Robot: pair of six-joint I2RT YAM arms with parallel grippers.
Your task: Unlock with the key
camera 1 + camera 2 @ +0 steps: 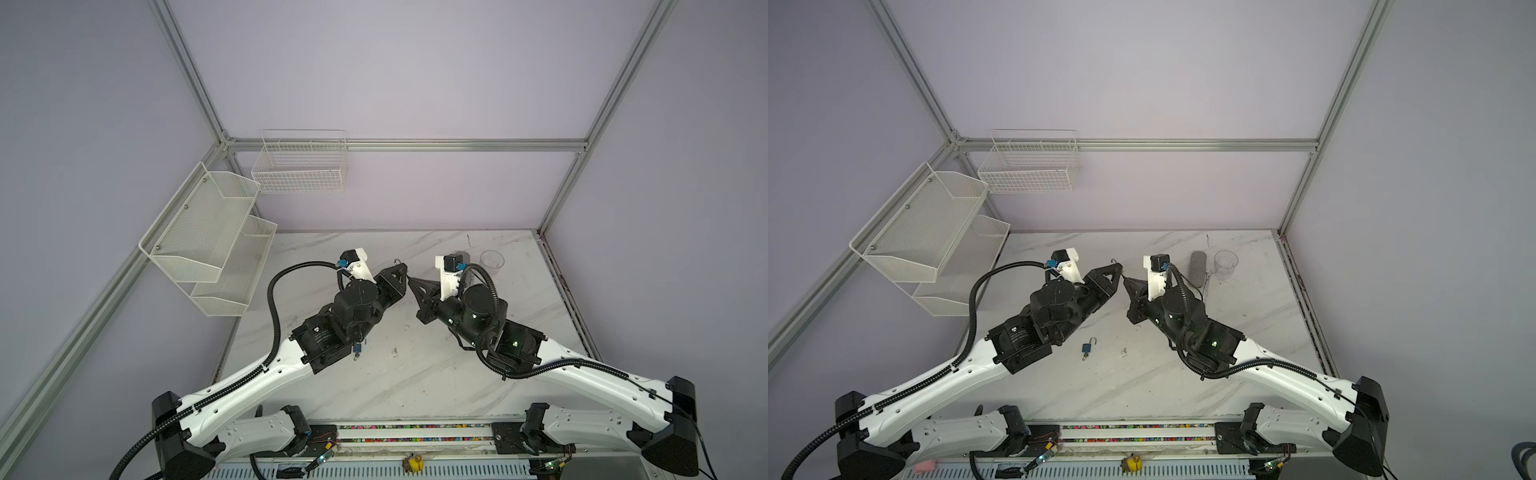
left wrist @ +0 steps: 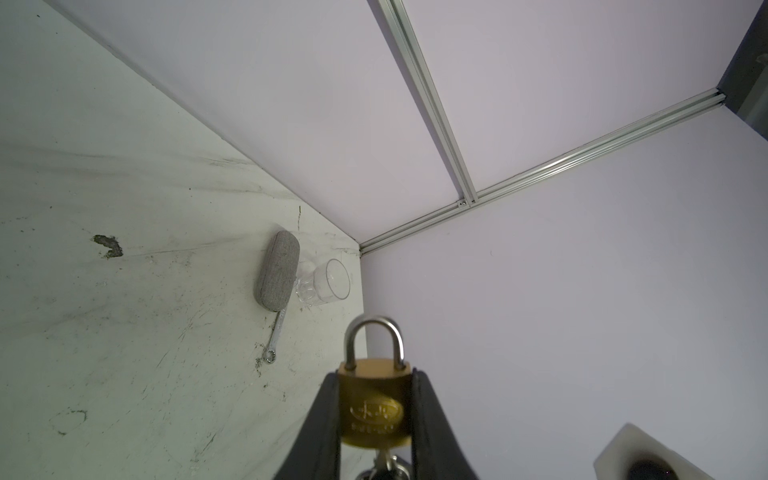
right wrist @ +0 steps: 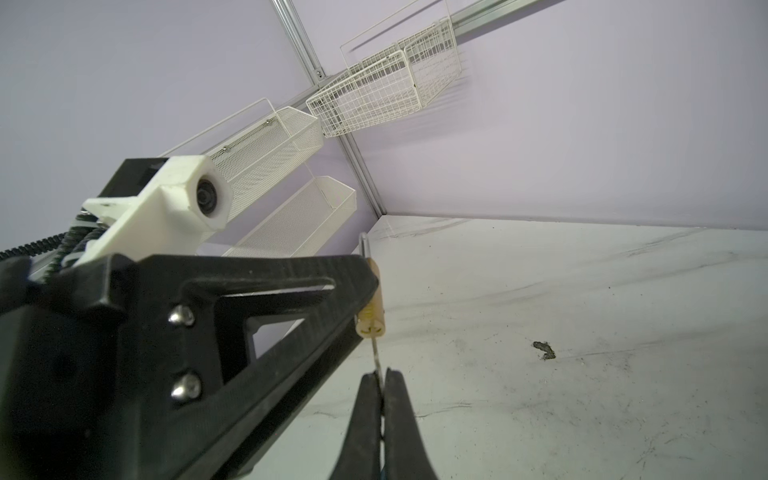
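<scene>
My left gripper is shut on a brass padlock, one finger on each side of its body, held up above the table. Both legs of its steel shackle sit in the body. My right gripper is shut on the key. The key's blade runs straight into the underside of the padlock. In both top views the left gripper and the right gripper meet tip to tip over the middle of the table. The key's head is hidden between the right fingers.
A small blue padlock lies on the marble table in front of the left arm. A grey case, a clear cup and a wrench sit at the back right. White wire baskets hang on the left wall.
</scene>
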